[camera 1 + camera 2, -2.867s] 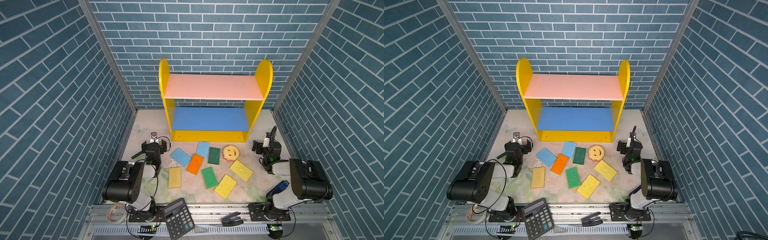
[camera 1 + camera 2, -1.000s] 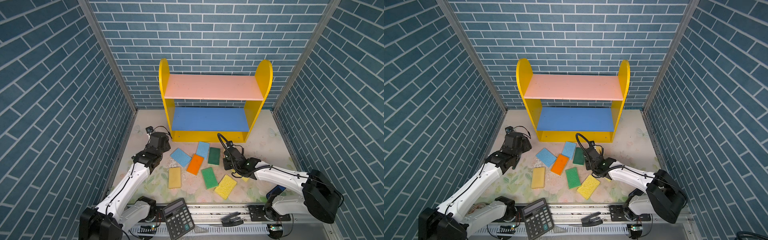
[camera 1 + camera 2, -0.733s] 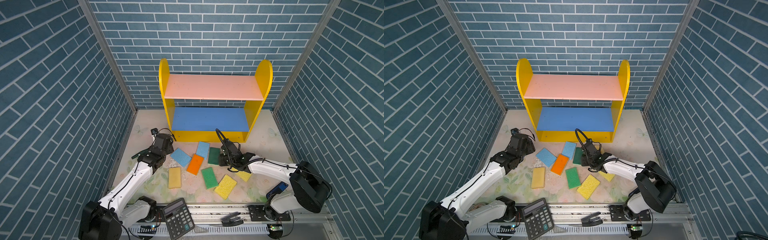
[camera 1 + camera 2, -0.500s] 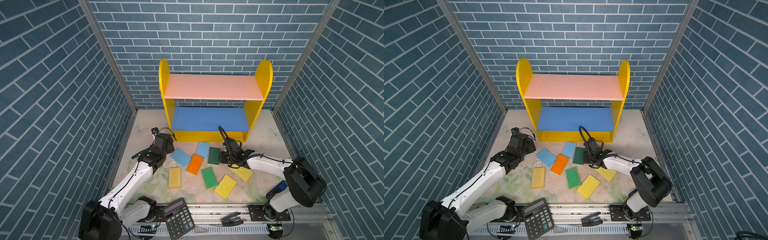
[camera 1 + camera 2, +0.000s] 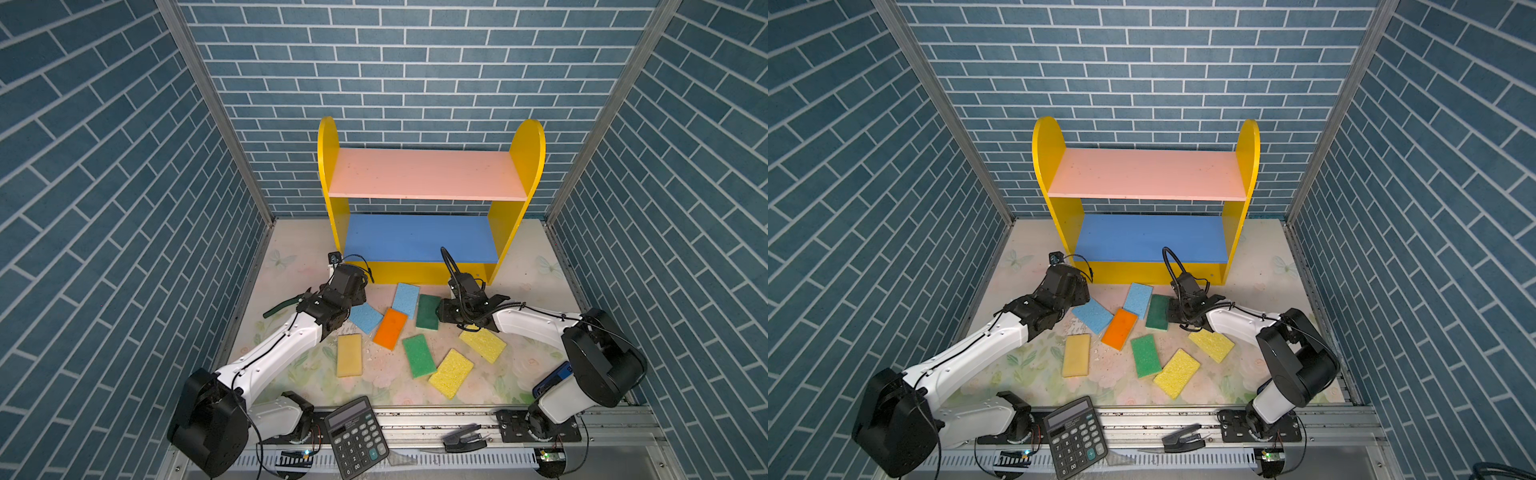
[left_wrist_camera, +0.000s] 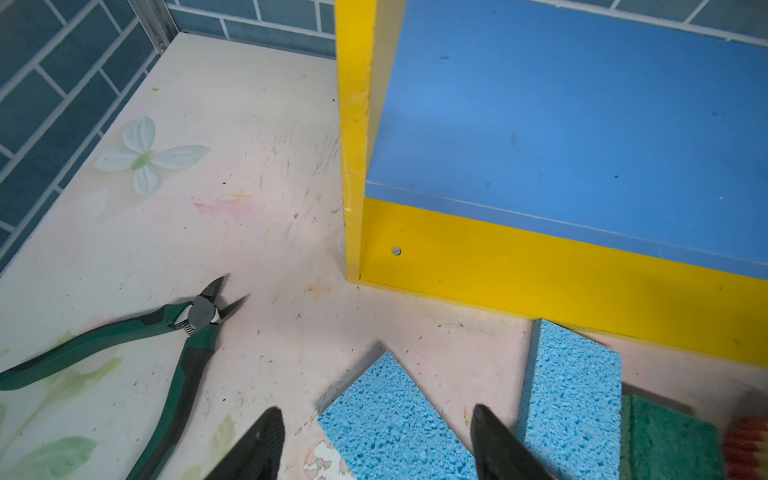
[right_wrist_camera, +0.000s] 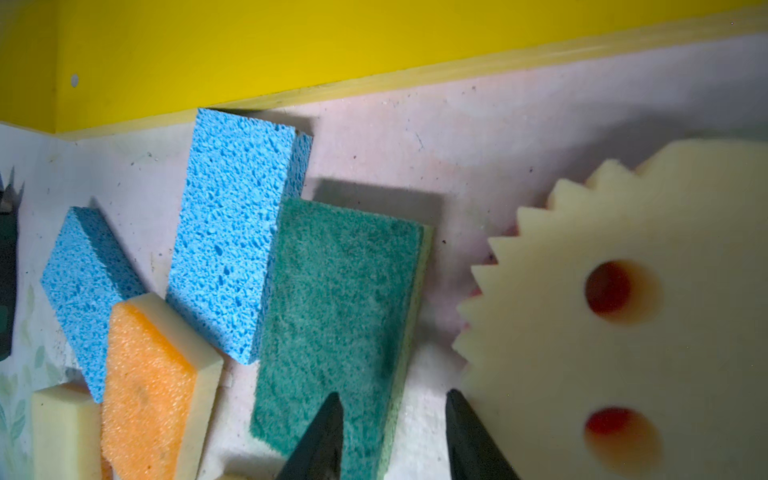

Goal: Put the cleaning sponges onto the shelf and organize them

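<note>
The shelf (image 5: pixel 428 178) stands at the back with bare pink and blue boards. Several cleaning sponges lie on the mat in front of it: two light blue (image 5: pixel 365 318) (image 5: pixel 406 300), dark green (image 5: pixel 428 311), orange (image 5: pixel 390 328), green (image 5: pixel 419 355) and yellow (image 5: pixel 451 372). My left gripper (image 6: pixel 374 415) is open over the corner of a light blue sponge (image 6: pixel 395 419). My right gripper (image 7: pixel 392 397) is open, one finger over the dark green sponge (image 7: pixel 332 299), the other beside the round smiley sponge (image 7: pixel 623 332). The right arm hides the smiley in both top views.
Green-handled cutters (image 6: pixel 166 332) lie on the mat left of the left gripper. A black calculator (image 5: pixel 357 436) rests on the front rail. Brick-patterned walls close in the left, right and back sides.
Both arms have unfolded from their rest poses at the sides and reached in to the sponges. The right gripper slid inward over the dark green sponge and closed partway.
</note>
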`<state>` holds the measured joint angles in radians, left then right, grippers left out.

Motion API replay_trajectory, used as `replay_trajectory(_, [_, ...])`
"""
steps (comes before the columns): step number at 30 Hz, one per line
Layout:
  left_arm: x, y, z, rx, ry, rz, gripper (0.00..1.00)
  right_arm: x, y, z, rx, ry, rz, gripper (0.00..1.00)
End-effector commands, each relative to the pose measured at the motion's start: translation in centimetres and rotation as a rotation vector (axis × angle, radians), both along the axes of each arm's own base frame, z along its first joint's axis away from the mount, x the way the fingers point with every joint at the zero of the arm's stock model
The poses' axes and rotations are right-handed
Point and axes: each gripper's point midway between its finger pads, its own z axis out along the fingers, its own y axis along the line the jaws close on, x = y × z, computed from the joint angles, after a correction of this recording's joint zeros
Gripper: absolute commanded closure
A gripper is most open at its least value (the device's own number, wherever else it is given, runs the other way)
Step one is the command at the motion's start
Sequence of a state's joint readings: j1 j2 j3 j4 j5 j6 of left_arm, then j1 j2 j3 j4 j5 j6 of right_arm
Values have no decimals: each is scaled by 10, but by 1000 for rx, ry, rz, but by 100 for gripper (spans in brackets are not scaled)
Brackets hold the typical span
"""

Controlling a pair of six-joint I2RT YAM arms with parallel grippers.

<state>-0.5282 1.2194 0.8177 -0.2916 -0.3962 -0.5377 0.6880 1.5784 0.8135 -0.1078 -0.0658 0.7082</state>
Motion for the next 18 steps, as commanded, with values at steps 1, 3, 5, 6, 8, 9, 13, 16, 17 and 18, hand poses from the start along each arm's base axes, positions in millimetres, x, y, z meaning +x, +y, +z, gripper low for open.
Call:
replay_trajectory(1, [6,-7,4,20,-16,-6,28,6,7,0,13,5,6,57])
replay_trajectory(3, [7,-12,0,24,-5,-15,28,8,9,0,23,-5,4,57])
replay_trajectory(5, [7,-19,-1,21,0,-32,28,11,11,-1,27,-9,3,57])
replay_trajectory(6, [7,-23,-1,21,2,-41,28,11,12,-3,25,-4,3,57])
replay_trajectory(8, [7,-29,-1,24,4,-56,28,11,19,-3,49,7,21,57])
replay_trajectory(9, [7,-32,-2,23,4,-62,28,12,20,-4,51,7,23,57])
replay_trajectory(13, [5,-42,-8,24,21,-86,30,16,23,-13,44,20,9,72])
replay_trajectory(16, [3,-45,-12,20,32,-93,31,19,26,-14,58,21,7,79])
replay_trajectory(17, [3,-47,-15,17,34,-99,31,20,27,-15,58,20,9,80])
replay_trajectory(18, [3,-48,-16,16,36,-102,31,21,27,-16,54,20,9,81])
